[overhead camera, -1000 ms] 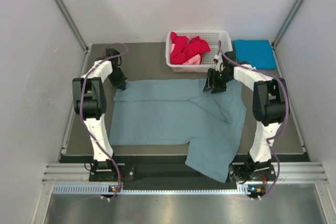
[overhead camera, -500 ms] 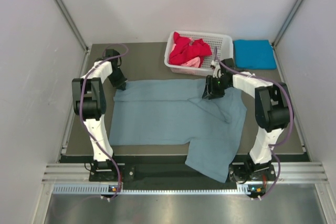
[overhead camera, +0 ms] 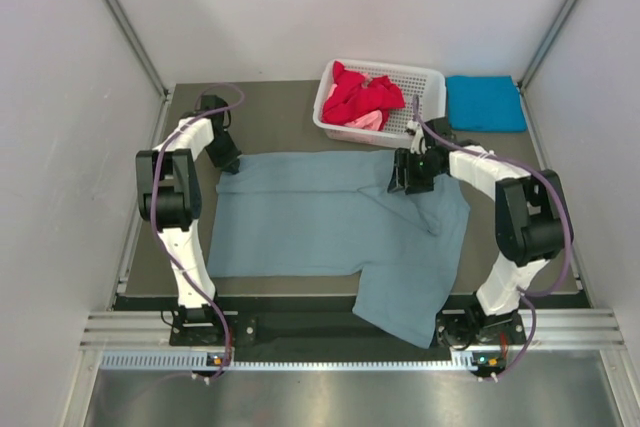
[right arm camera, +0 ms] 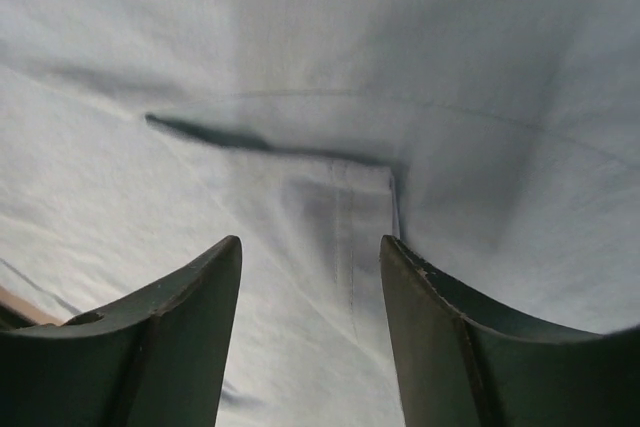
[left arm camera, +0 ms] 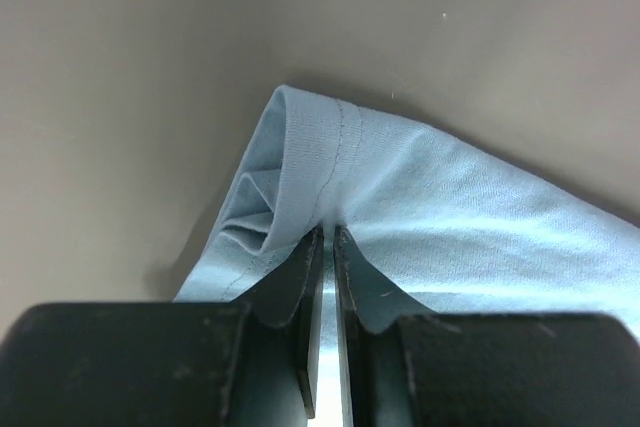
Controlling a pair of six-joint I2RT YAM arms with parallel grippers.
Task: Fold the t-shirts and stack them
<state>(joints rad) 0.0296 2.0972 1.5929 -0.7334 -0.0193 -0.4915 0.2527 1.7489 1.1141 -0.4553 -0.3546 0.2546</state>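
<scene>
Scanning from your left, you find the left gripper at the far-left corner of the grey-blue t-shirt, its jaws pinched nearly together on the cloth. That shirt lies spread across the middle of the table, mostly flat, with a diagonal crease on its right half and one flap hanging over the near edge. Further right, the right gripper sits over the shirt's right half, fingers spread wide with nothing between them. Just behind it stands the white lattice basket, holding a crumpled red t-shirt and pink t-shirt. In the far-right corner a turquoise t-shirt lies folded into a neat rectangle.

By my reading, you have one shirt done. The grey-blue one is barely begun, and the two in the basket are untouched.

The overhead view gives you the layout but shows both sets of jaws only small. Only the left wrist view shows the stitched hem bunched into small pleats and clamped between the fingers. Only the right wrist view shows a turned-over hem edge, casting a shadow, just ahead of the open fingers. Neither wrist camera sees the basket or the turquoise shirt.
</scene>
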